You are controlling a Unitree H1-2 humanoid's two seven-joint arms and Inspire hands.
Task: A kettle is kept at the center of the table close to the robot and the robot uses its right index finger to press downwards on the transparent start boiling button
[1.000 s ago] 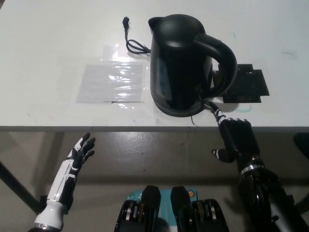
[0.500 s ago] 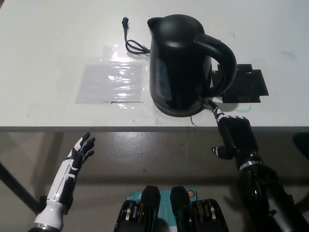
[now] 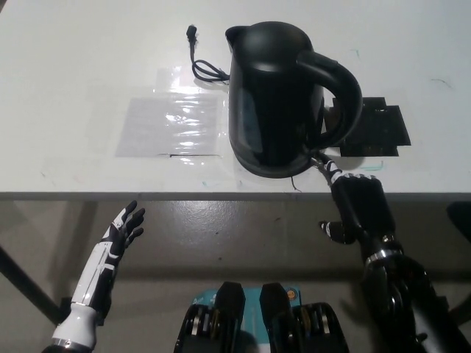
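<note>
The black kettle (image 3: 283,95) stands upright near the front edge of the white bench (image 3: 88,59), handle toward the right. The right hand (image 3: 353,202) sits just below that edge, one finger stretched up to the kettle's base under the handle, the rest curled in and holding nothing (the button itself is too small to make out). The left hand (image 3: 121,232) hangs below the bench at lower left, fingers spread, empty
</note>
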